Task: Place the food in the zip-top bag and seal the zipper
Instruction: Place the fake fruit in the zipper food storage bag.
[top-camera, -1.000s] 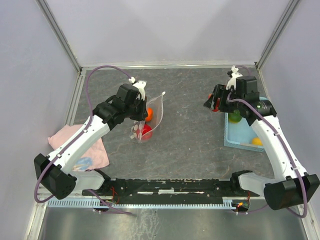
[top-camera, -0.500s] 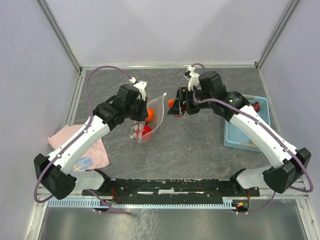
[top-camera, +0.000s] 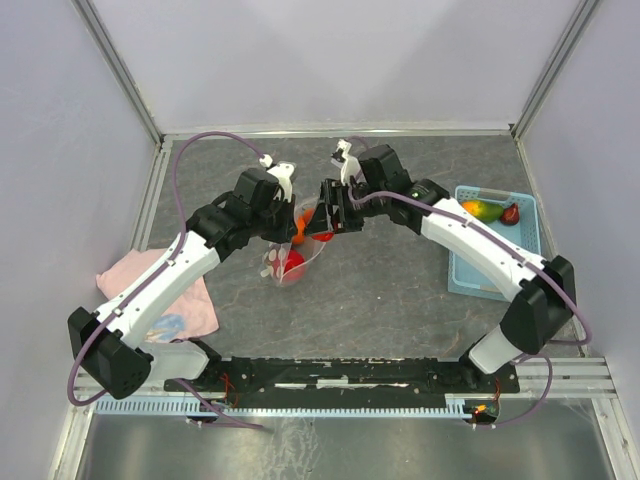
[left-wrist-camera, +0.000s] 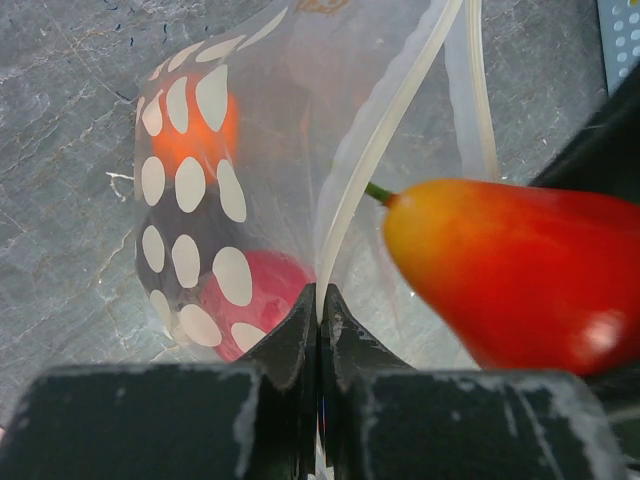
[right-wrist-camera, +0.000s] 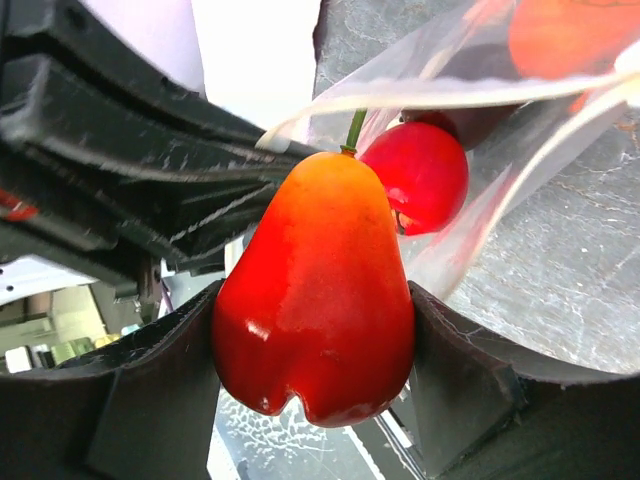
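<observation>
left fingers (left-wrist-camera: 300, 340) fully shut, pinching the zipper (left-wrist-camera: 385, 150), a thin whitish ridge strip at the mouth of the zip-top bag (left-wrist-camera: 260, 60). bag is clear thin film with white oval spots and hangs from the pinch toward the table (top-camera: 400, 290), which is grey and slate-textured. through the film: orange fruit (left-wrist-camera: 205, 125) higher up, glossy red fruit (left-wrist-camera: 265, 295) nearer the pinch.

right fingers (right-wrist-camera: 165, 385) part-open, clamped either side of a pear-shaped fruit (right-wrist-camera: 315, 290). it's smooth and glossy, orange at the neck going red at the fat end, with a short green stem. stem tip is right at the zipper strip. can't tell if any of it is past the mouth.

only the wrist views resolve the strip and stem. only the top view shows both arms meeting over the bag left of centre, the light-blue perforated basket (top-camera: 528, 240) far right holding a mango (top-camera: 480, 210) and a maroon fruit (top-camera: 511, 213), and the pink cloth (top-camera: 200, 310) at near left.
</observation>
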